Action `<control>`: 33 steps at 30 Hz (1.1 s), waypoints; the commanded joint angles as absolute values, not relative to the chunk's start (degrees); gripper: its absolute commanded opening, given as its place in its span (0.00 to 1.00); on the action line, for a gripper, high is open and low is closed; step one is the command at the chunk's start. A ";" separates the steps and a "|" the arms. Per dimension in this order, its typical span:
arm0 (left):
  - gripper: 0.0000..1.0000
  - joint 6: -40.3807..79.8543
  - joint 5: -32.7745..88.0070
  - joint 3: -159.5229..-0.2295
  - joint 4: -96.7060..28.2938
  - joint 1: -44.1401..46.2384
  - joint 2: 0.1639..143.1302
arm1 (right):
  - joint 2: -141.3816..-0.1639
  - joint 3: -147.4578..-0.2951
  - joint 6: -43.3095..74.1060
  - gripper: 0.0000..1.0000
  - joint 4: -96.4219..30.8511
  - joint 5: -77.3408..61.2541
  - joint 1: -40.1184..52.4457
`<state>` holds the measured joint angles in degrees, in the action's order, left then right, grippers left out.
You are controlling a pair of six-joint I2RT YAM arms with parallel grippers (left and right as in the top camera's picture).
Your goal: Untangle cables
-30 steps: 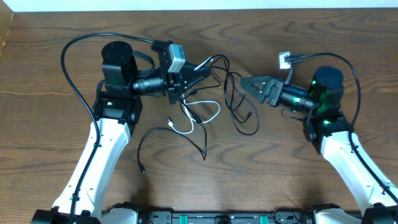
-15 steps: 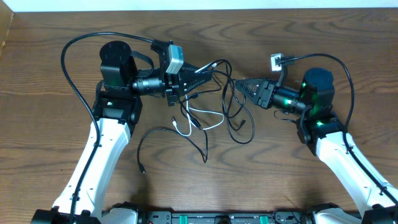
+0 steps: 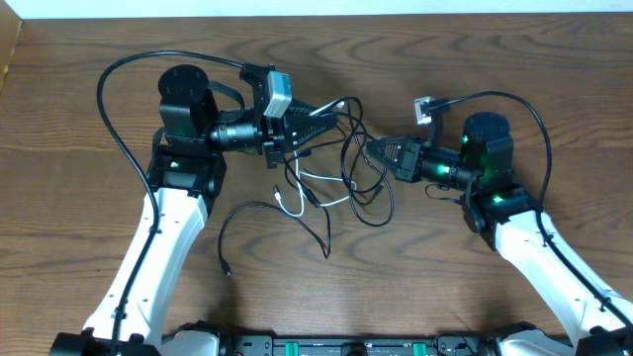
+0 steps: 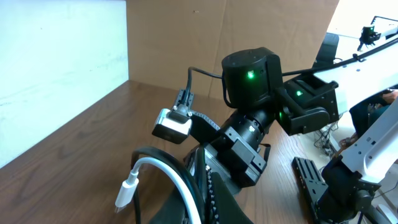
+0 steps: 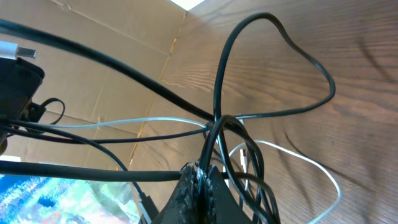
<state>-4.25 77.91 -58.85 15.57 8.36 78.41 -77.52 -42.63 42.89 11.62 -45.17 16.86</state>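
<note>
Both pincers are shut on the cables [image 3: 346, 168]. The left pincer [image 3: 329, 109] grips the far-left side of the knot as an anchor, and the right pincer [image 3: 375, 148] is pinched on black strands on its right side, I reckon so I can tug the two apart. The tangle hangs mid-tabletop [image 3: 415, 287] between the arms, with loose ends trailing off to the near left.

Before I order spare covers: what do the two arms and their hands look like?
The left arm and right arm have white lower links, black cylindrical joints with green lights, and a looping thick black cable each. The left hand and right hand are black and tapered, with a small grey camera by each.
</note>
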 commanded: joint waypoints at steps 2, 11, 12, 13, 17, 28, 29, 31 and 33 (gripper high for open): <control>0.08 -3.75 78.87 -59.31 15.97 8.45 77.67 | -77.28 -42.85 42.28 0.01 12.32 -45.25 17.89; 0.07 -3.79 78.83 -59.31 13.10 8.43 77.73 | -77.28 -42.85 51.03 0.01 31.35 -57.49 15.92; 0.07 -3.79 78.81 -59.31 12.21 8.43 77.80 | -77.28 -42.85 52.82 0.01 34.68 -58.11 15.66; 0.08 -3.79 78.70 -59.31 10.90 8.45 77.82 | -77.28 -42.85 54.92 0.01 38.50 -58.54 15.35; 0.07 -4.36 75.57 -59.31 3.22 8.45 77.82 | -77.28 -42.85 60.60 0.01 49.28 -58.65 14.76; 0.07 -15.46 69.06 -59.29 -17.72 8.51 77.82 | -77.28 -42.85 66.19 0.01 60.88 -56.34 14.59; 0.08 -15.46 67.26 -59.31 -19.00 8.51 77.82 | -77.28 -42.85 66.22 0.01 60.90 -55.94 14.61; 0.08 -15.73 63.22 -59.29 -22.02 8.51 77.82 | -77.28 -42.85 66.22 0.01 60.95 -54.98 14.61; 0.07 -16.91 60.55 -59.29 -24.67 8.51 77.82 | -77.28 -42.85 66.24 0.01 60.95 -54.28 14.61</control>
